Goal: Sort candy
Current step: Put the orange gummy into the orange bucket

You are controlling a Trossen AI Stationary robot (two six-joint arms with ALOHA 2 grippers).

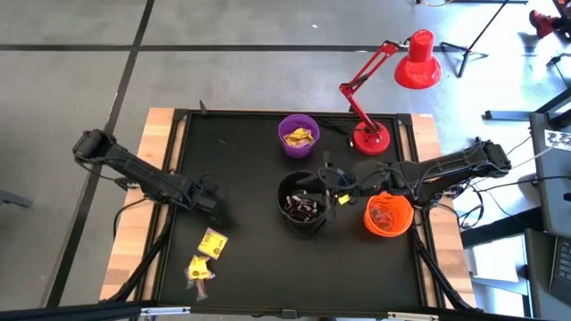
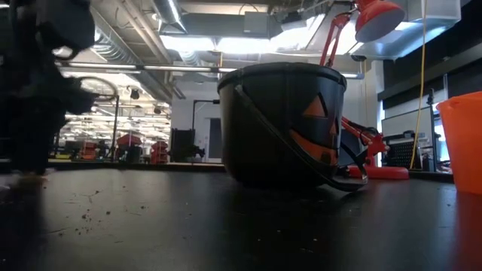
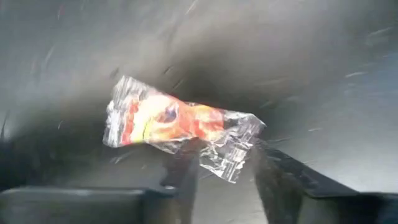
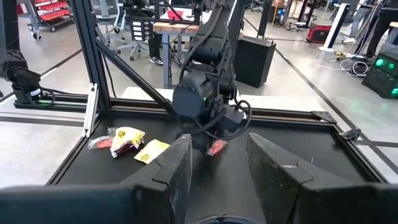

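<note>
Left wrist view: left gripper point(image 3: 224, 171) jaws pinch a reddish candy point(image 3: 168, 121), label unreadable; right gripper point(image 4: 217, 168) jaws part-open, empty

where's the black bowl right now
The black bowl sits near the table's middle in the high view, just below the purple bowl and left of the orange bowl, with the right gripper over its right rim.

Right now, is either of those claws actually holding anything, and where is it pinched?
Yes: the left gripper pinches a reddish-orange wrapped candy by one crinkled clear end of its wrapper. The right gripper, open above the black bowl, holds nothing.
</note>
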